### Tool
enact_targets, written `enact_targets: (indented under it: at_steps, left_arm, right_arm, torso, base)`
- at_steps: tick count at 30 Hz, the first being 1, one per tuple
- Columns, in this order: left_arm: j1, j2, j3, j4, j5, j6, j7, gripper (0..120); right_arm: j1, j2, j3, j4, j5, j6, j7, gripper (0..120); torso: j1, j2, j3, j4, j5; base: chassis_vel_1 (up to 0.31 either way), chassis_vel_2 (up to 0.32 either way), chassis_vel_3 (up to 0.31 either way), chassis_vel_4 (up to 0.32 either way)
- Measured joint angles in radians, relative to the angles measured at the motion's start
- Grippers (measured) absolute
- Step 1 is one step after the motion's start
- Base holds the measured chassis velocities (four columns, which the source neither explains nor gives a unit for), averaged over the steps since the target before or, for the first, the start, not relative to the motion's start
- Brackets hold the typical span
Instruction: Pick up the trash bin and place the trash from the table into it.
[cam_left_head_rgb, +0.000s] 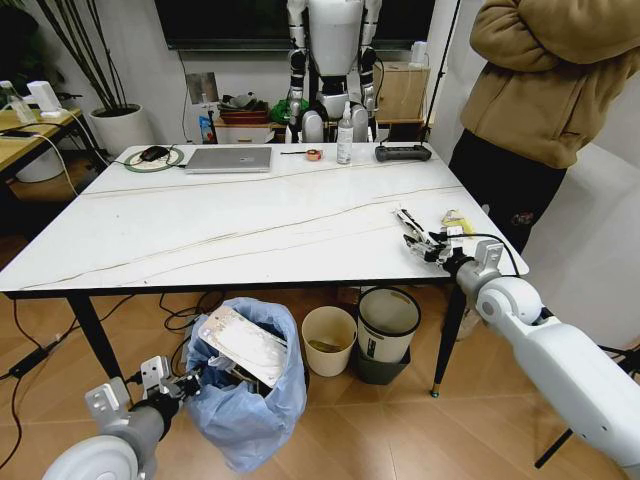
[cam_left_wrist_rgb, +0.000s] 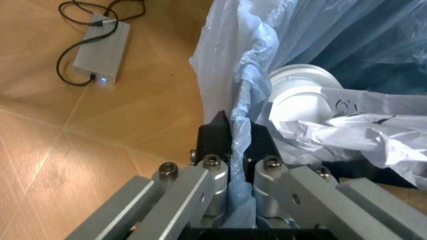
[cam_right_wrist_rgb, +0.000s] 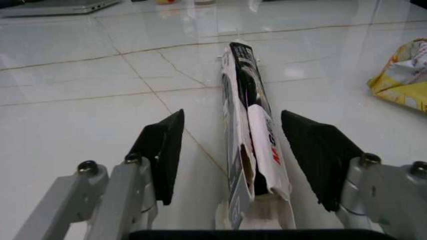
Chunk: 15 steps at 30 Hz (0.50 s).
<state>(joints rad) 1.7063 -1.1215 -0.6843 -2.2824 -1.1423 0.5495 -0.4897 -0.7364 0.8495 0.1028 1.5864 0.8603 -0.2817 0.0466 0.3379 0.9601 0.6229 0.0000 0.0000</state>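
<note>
The bin (cam_left_head_rgb: 245, 385), lined with a crinkled light-blue bag, sat low in front of the table's (cam_left_head_rgb: 200, 240) near edge, beside a bare cream bucket (cam_left_head_rgb: 329, 340) and a grey-and-white bin (cam_left_head_rgb: 386, 333) under the table. Whether it rested on the floor or was held just off it could not be told. It already held a good deal: a flat whitish piece (cam_left_head_rgb: 243, 343) lay across the top, and the left wrist view showed crumpled white paper (cam_left_wrist_rgb: 353, 132) and a white cup (cam_left_wrist_rgb: 300, 95) inside. The left gripper (cam_left_head_rgb: 178, 387) was closed on the bag's rim, its black pads (cam_left_wrist_rgb: 215, 142) pinching a fold of blue plastic.

On the table's right near corner, two pieces of trash were left: a flattened black-and-white carton (cam_right_wrist_rgb: 253, 130) and, just beside it, a yellow wrapper (cam_right_wrist_rgb: 403, 75). The right gripper (cam_left_head_rgb: 415, 235) was open around the carton, one pad on each side and neither touching it, so the carton had not yet been grasped.

At the far edge lay a laptop (cam_left_head_rgb: 228, 159), a bottle (cam_left_head_rgb: 345, 135) and other desk items, which did not look like litter. By this judgement the task was mostly done, with the carton and the wrapper still to go into the bin.
</note>
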Motion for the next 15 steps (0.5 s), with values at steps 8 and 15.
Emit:
enact_targets:
  at_steps: [8, 15]
  left_arm:
    - [-0.008, 0.001, 0.0, 0.004, -0.004, 0.0, -0.001, 0]
    - [-0.009, 0.0, -0.002, 0.006, -0.004, 0.0, -0.001, 0]
  right_arm:
    - [-0.006, -0.002, -0.003, -0.001, 0.001, 0.001, -0.003, 25]
    - [-0.009, -0.005, -0.004, 0.008, 0.0, 0.005, -0.008, 1]
  torso:
    - [0.0, 0.0, 0.0, 0.0, 0.0]
    - [0.0, 0.0, 0.0, 0.0, 0.0]
  base:
    - [0.0, 0.0, 0.0, 0.0]
    - [0.0, 0.0, 0.0, 0.0]
